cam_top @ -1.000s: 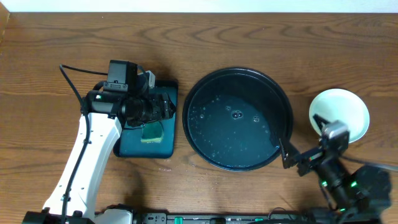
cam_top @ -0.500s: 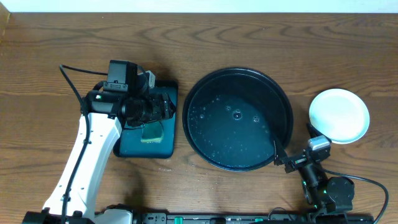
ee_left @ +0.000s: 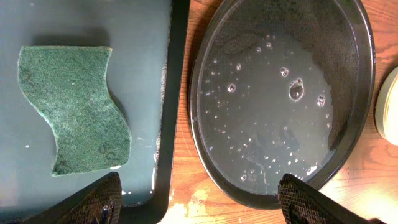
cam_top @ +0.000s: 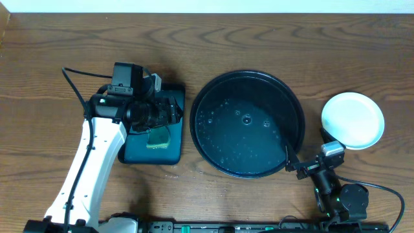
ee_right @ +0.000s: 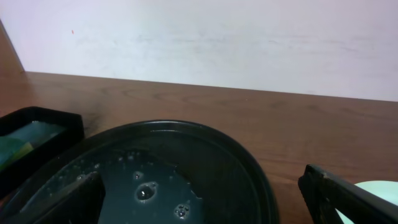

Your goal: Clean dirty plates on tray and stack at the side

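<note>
The black round tray (cam_top: 223, 94) sits mid-table and holds only water drops and bubbles, with no plate on it. It also shows in the left wrist view (ee_left: 280, 93) and the right wrist view (ee_right: 186, 168). The pale plates (cam_top: 352, 120) lie on the bare wood to its right. From above they look like one disc, so I cannot tell how many there are. Their edge shows in the left wrist view (ee_left: 389, 99) and the right wrist view (ee_right: 379, 185). My left gripper (cam_top: 163, 111) (ee_left: 199, 205) is open and empty over the teal tray. My right gripper (cam_top: 305, 155) (ee_right: 205, 202) is open and empty by the black tray's front right rim.
A rectangular teal tray (cam_top: 173, 139) (ee_left: 149, 74) stands left of the black tray and holds a green sponge (cam_top: 157, 137) (ee_left: 74, 109). A wet patch marks the wood between the two trays (ee_left: 186, 214). A white wall runs along the far table edge (ee_right: 217, 43).
My right gripper has come down near the plates. The left arm has not moved.
</note>
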### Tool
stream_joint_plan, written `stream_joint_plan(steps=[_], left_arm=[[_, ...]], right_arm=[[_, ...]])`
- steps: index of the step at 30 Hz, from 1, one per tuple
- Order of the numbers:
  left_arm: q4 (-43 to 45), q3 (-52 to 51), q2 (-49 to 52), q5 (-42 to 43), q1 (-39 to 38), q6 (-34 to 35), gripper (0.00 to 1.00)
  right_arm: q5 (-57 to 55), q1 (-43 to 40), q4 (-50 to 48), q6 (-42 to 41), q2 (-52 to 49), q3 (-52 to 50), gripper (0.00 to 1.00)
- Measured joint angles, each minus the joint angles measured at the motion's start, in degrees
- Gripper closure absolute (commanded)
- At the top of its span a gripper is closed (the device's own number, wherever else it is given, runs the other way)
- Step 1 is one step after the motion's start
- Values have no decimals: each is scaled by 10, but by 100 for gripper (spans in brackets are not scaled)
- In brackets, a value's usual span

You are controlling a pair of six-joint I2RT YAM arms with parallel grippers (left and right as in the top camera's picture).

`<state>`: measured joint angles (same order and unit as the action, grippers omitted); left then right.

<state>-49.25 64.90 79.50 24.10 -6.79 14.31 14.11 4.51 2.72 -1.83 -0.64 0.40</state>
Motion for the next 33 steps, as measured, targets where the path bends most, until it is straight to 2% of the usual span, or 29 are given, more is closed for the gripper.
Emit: stream_joint_plan(steps=[5,8,14,17,21,28,33], left_arm=[[0,0,-1,-1,0,0,19],[2,-2,-24,-32,-2,-10,19],[118,-64,-235,-101,-2,-37,19],[226,-139,-360,-116,4,-56,19],[312,-260,-490,-155,14,-64,19],[415,-455,-657,-220,16,-49,19],[462,-544,-750,-242,22,-46,19]], right_arm=[[0,0,0,0,0,0,1],[0,0,0,0,0,0,1],[-2,0,0,0,0,0,1],[-3,0,0,0,0,0,1],[-3,0,0,0,0,0,1],[-5,0,0,0,0,0,1],[-5,0,1,0,0,0,1]])
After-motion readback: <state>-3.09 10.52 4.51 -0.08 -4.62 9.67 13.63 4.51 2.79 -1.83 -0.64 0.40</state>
